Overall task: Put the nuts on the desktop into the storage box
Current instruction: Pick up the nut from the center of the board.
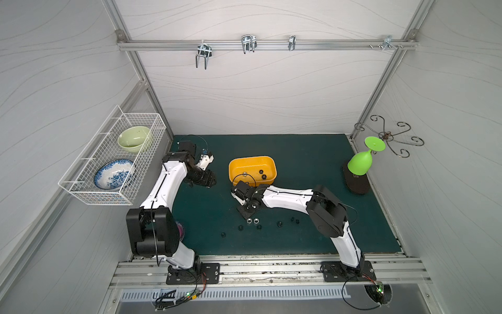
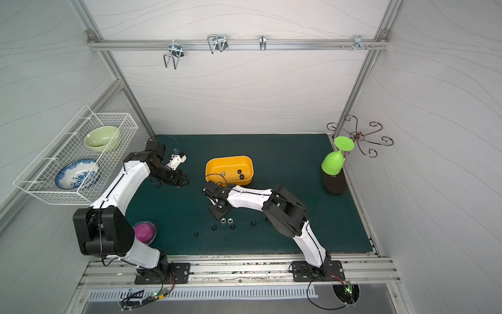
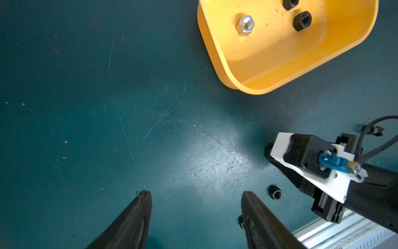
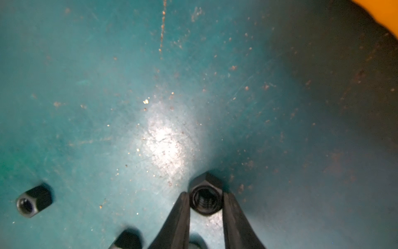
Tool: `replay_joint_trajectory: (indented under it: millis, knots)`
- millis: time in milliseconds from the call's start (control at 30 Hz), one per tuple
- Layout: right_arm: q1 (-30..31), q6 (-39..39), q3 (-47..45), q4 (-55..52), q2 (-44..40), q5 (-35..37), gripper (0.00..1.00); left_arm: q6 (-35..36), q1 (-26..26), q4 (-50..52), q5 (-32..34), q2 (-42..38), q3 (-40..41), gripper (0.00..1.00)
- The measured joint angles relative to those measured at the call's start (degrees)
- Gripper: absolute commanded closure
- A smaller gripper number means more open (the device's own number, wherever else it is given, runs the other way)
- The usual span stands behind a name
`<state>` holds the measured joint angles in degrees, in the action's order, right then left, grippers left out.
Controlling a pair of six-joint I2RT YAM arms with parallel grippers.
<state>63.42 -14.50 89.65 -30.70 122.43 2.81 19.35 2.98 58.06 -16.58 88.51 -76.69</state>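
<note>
The yellow storage box (image 1: 273, 170) (image 3: 269, 64) stands mid-desktop (image 1: 298, 163) and holds a silver nut (image 3: 245, 24) and two black nuts (image 3: 302, 20). In the right wrist view my right gripper (image 4: 205, 195) is low over the desktop in front of the box. It is shut on a black nut (image 4: 205, 203), with one finger against each side. Two silver nuts (image 1: 252, 220) and several black nuts (image 1: 240, 227) lie scattered just in front of it. My left gripper (image 3: 197, 194) hovers open and empty to the left of the box.
A white wire basket (image 1: 81, 187) on the left wall holds a pale green bowl (image 1: 134, 137) and a blue-patterned plate (image 1: 114, 174). An upturned green goblet (image 1: 361, 163) rests on a dark stand at the right edge. A purple bowl (image 2: 144, 231) sits by the left arm's base.
</note>
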Motion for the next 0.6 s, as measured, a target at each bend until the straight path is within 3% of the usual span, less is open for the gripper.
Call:
replay_joint_trajectory:
  millis: [600]
  knots:
    - [0.0,0.9,1.6,-0.7,0.9,0.4,0.61,0.0,0.0,0.1,0.0,0.0,0.0,0.3]
